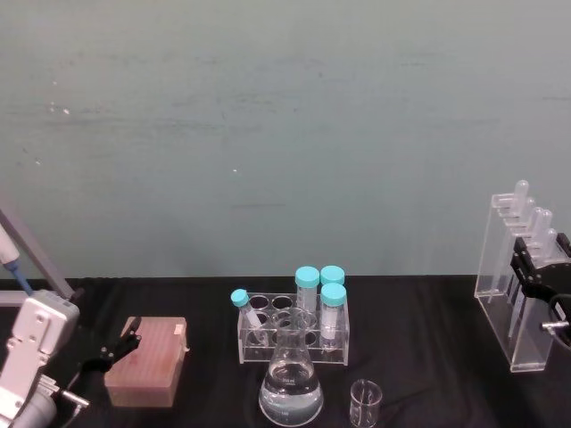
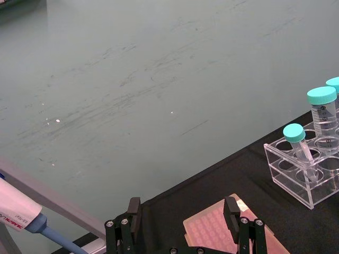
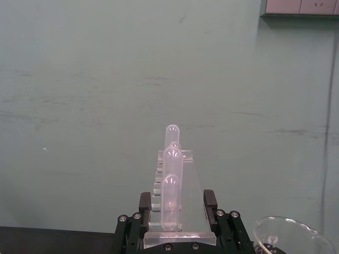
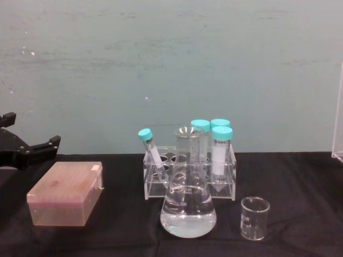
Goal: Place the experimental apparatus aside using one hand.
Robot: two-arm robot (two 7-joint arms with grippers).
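**Head view.** The right gripper was pinching the stand well to the right of the rack, near the right end of the desk. The flask stood just in front of the rack, and the beaker just right of the flask. The left gripper hung well left of the rack, beside the box.

**Left wrist view.** The left gripper was spread and empty over the box, with the rack beyond.

**Right wrist view.** The fingers of the right gripper pressed on either side of the stand. Its row of upright tubes ran straight away from the gripper, so the long axis lay in line with the reach.

**Chest view.** The flask and beaker stood untouched before the rack. The left gripper was left of it.

**Judgement.** The right arm had the stand. The beaker lay on the right arm's side of the flask.
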